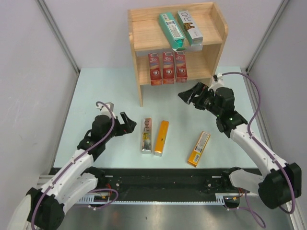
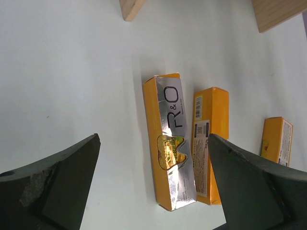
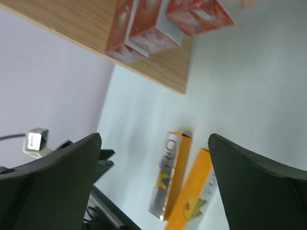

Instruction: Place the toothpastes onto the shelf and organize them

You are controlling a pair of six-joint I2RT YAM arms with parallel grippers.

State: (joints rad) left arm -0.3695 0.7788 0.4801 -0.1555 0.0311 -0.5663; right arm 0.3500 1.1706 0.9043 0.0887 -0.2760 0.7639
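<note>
- The shelf (image 1: pixel 140 72) is pale bare wood with visible grain, two flat tiers between solid side panels; it stands at the far edge of the worktop (image 1: pixel 96 96), a smooth, matte, pale blue-green surface.
- On the top tier a teal carton (image 1: pixel 171 29) and a glossy silver carton (image 1: pixel 190 28) lie flat just beside each other. Their long axes run far-to-near, and their near ends reach the tier's front lip.
- On the lower tier three red cartons (image 1: pixel 168 67) sit in a tight row with their printed faces forward. I cannot tell whether they stand or lie.
- A second silver carton (image 1: pixel 147 134), foil-shiny with orange side faces, lies flat near the middle of the near edge, its long axis pointing to the far edge.
- A plain orange carton (image 1: pixel 161 137) lies just beside it and parallel, on the side of the right edge.
- An orange-yellow carton (image 1: pixel 199 148) lies apart, nearer the right edge, with its far end tilted rightward.
- The left gripper (image 1: pixel 130 123) has its dark, wedge-shaped fingers (image 2: pixel 62 182) spread wide and holds nothing. It is on the left-edge side of the second silver carton.
- The right gripper (image 1: pixel 188 97) is likewise spread and empty, in front of the shelf's right side panel.
</note>
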